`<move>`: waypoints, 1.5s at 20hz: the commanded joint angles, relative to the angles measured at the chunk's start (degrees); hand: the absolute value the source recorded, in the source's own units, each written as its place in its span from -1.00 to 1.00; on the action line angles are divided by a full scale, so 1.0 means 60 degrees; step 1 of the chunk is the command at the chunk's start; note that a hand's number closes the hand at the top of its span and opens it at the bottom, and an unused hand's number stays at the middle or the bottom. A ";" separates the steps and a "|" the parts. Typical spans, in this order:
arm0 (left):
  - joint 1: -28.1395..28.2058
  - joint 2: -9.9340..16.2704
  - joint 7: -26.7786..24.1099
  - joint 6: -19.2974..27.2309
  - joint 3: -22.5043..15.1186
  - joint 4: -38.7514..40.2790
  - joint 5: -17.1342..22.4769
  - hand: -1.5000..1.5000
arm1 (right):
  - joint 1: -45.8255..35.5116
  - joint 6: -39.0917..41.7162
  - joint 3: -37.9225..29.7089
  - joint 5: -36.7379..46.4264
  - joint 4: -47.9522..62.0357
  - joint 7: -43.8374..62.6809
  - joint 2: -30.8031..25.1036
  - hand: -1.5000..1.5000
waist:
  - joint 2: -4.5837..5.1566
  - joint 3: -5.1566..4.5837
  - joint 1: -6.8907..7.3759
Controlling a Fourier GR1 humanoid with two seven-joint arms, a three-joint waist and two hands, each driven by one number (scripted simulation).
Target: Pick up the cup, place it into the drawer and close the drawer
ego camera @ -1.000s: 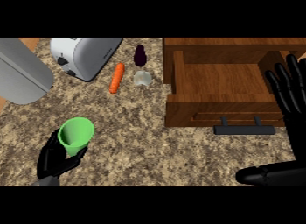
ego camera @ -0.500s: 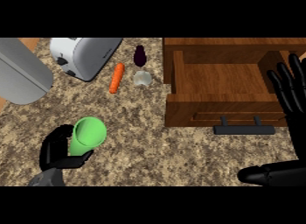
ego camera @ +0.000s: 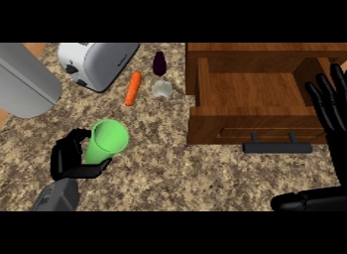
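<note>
My left hand (ego camera: 68, 158) is curled round a green cup (ego camera: 107, 140) at the lower left, above the speckled counter (ego camera: 176, 168). The cup is tilted, its open mouth pointing up and to the right. The wooden drawer (ego camera: 260, 94) stands pulled open at the upper right, its inside bare, with a black handle (ego camera: 276, 147) on its front. My right hand (ego camera: 343, 119) stays open with fingers up at the right edge, over the drawer's right side.
A toaster (ego camera: 97, 63) stands at the upper left beside a large grey rounded object (ego camera: 15, 82). An orange carrot (ego camera: 133, 88), a dark eggplant (ego camera: 159, 63) and a pale garlic bulb (ego camera: 162, 89) lie between the toaster and the drawer.
My left hand has carried the cup up and to the right, toward the drawer, and the cup has tilted further. The right hand has not moved.
</note>
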 commanded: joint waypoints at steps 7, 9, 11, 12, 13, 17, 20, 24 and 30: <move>0.0558 -0.0063 0.1913 -0.0533 -0.1079 -0.3843 0.0272 1.00 | 0.0151 0.0322 -0.0210 0.0002 0.0740 -0.0779 -0.0045 -1.00 | -0.0010 0.0007 0.0064; 0.0325 -0.0542 0.3046 0.0107 -0.1498 -0.5209 0.0310 1.00 | 0.0087 -0.0080 0.0037 0.0101 0.0009 0.0012 0.0078 -1.00 | -0.0046 0.0011 0.0092; 0.0274 -0.0922 0.4064 0.0677 -0.1849 -0.6362 0.0351 1.00 | -0.0058 0.0151 -0.0294 -0.0084 0.0534 -0.0286 -0.0123 -1.00 | -0.0048 0.0017 0.0130; 0.0209 -0.1168 0.3821 0.0824 -0.1907 -0.6090 0.0274 1.00 | 0.0207 -0.0008 0.0089 0.0271 0.0313 -0.0341 0.0137 -1.00 | -0.0015 0.0006 0.0035; 0.0141 -0.0864 0.4542 0.0572 -0.1793 -0.6666 0.0656 1.00 | -0.0161 0.0277 -0.0403 -0.0243 0.0525 -0.0255 -0.0251 -1.00 | -0.0017 0.0007 0.0056; -0.0495 -0.0959 0.5423 0.1153 -0.1761 -0.7285 0.0832 1.00 | 0.0396 0.0136 0.0015 0.0174 0.0189 -0.0417 0.0065 -1.00 | -0.0001 0.0002 -0.0006; -0.1299 -0.1130 0.6791 0.2227 -0.2039 -0.8095 0.0566 1.00 | 0.0469 0.0353 -0.0170 0.0198 0.0743 -0.1078 0.0039 -1.00 | -0.0006 0.0008 0.0016; -0.2518 -0.1277 0.6521 0.2811 -0.2236 -0.7150 0.0285 1.00 | -0.0034 -0.0018 -0.0267 -0.0213 -0.0243 0.0351 -0.0145 -1.00 | 0.0006 0.0000 -0.0056; -0.3582 -0.1282 0.7192 0.3785 -0.2682 -0.6830 -0.0250 1.00 | -0.0007 0.0112 -0.0226 0.0096 0.0306 -0.0275 -0.0084 -1.00 | 0.0016 0.0001 -0.0056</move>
